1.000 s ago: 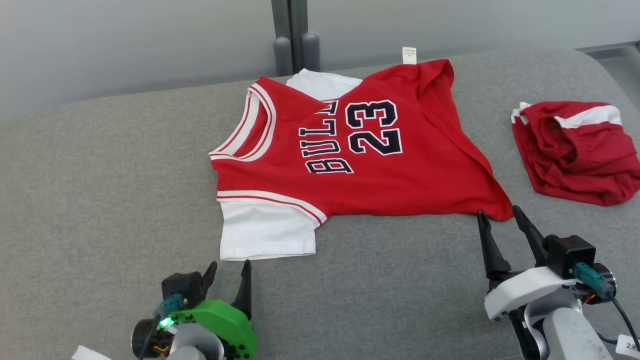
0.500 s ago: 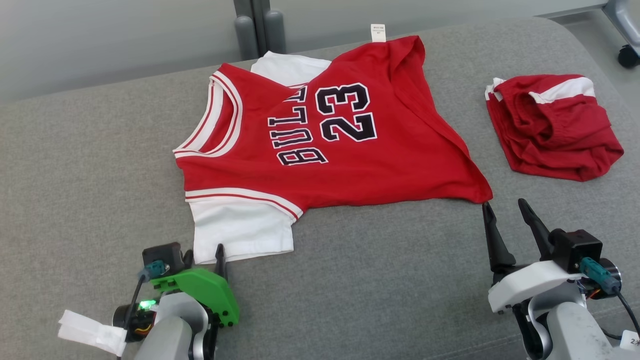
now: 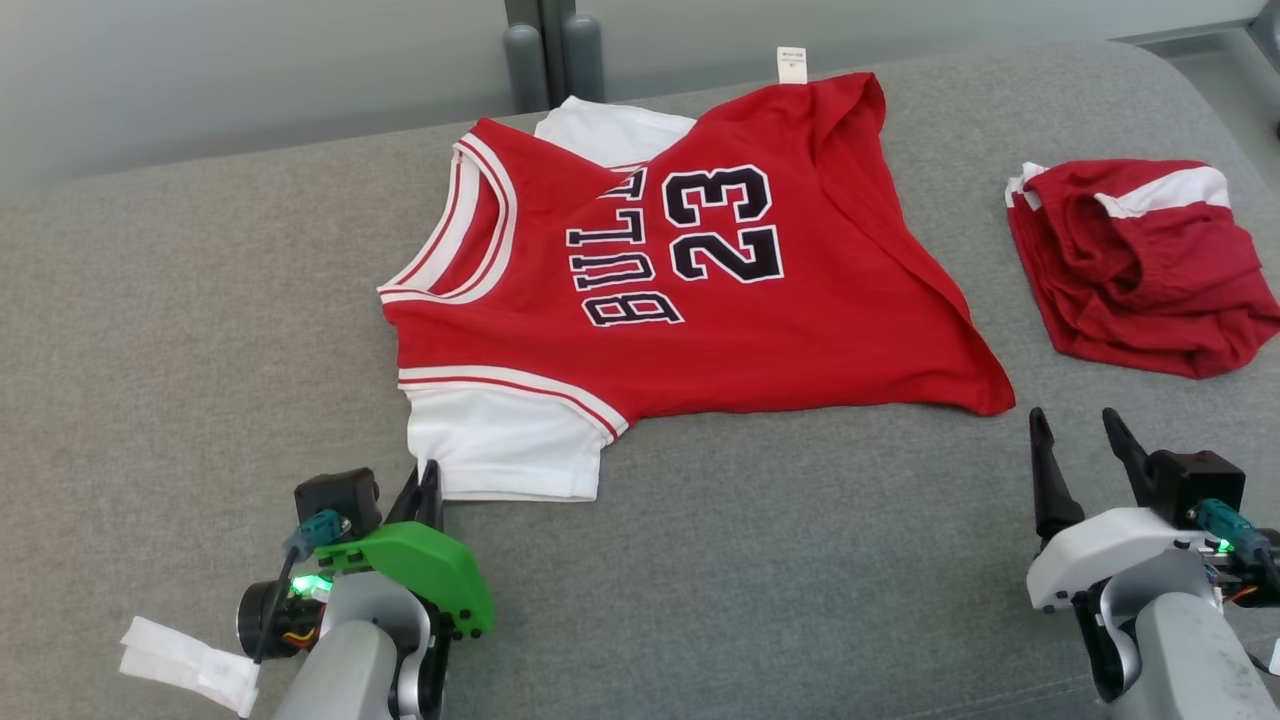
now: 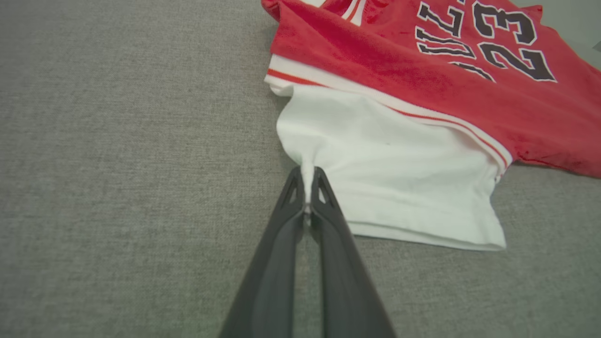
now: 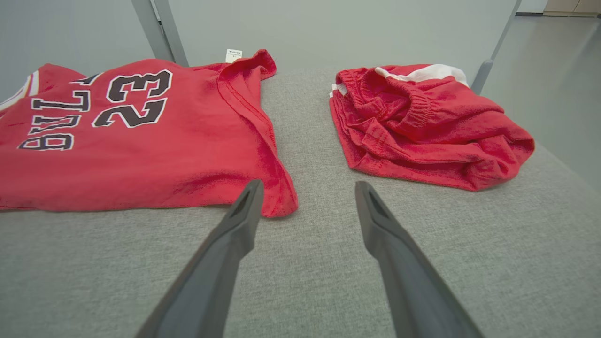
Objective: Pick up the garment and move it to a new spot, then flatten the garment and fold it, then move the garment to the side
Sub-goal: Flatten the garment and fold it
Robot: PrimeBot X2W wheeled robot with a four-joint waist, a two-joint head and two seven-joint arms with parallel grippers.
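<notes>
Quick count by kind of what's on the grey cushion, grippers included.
Red jersey: 1, its white sleeve pinched in the shut left gripper.
Bundled red garment: 1.
Grippers: 2, counting the right gripper, open and holding nothing.
Total: 4.

I see a grey fabric-covered desk (image 3: 200, 330), a pale wall (image 3: 250, 80) behind it, two grey posts (image 3: 583, 65) and grey floor (image 5: 558, 70).
</notes>
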